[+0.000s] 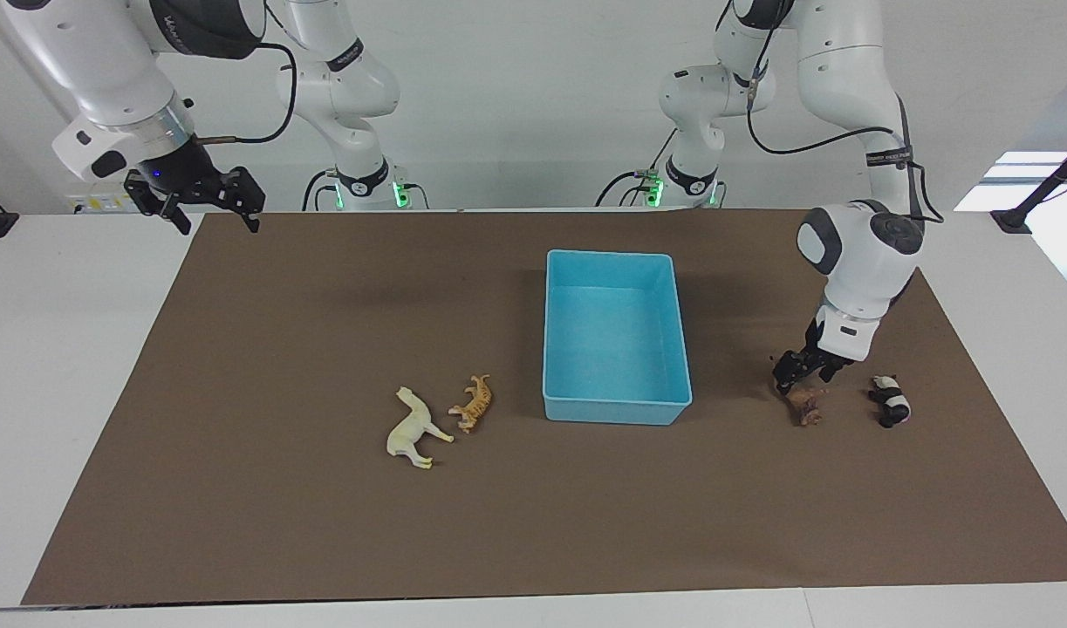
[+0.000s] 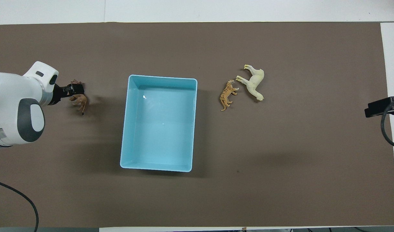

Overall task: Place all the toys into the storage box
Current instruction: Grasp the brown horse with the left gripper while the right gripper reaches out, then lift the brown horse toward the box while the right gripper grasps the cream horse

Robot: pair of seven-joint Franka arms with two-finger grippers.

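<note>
The light blue storage box [image 1: 616, 410] stands empty mid-table, and it shows in the overhead view [image 2: 156, 167] too. The brown animal [image 1: 808, 404] lies toward the left arm's end, with the panda [image 1: 891, 402] beside it. My left gripper [image 1: 803, 377] is low over the brown animal [image 2: 81, 100], its fingers open around the animal. The panda is hidden under the left arm in the overhead view. The cream llama [image 1: 415, 427] and the orange tiger [image 1: 474, 403] lie side by side toward the right arm's end. My right gripper [image 1: 210, 205] is open, empty and raised over the mat's edge.
A brown mat [image 1: 324, 541] covers most of the white table. The llama [image 2: 253, 82] and the tiger [image 2: 227, 94] lie on their sides a short way from the box. The right gripper [image 2: 379, 108] shows at the edge of the overhead view. The left gripper [image 2: 75, 90] is also in that view.
</note>
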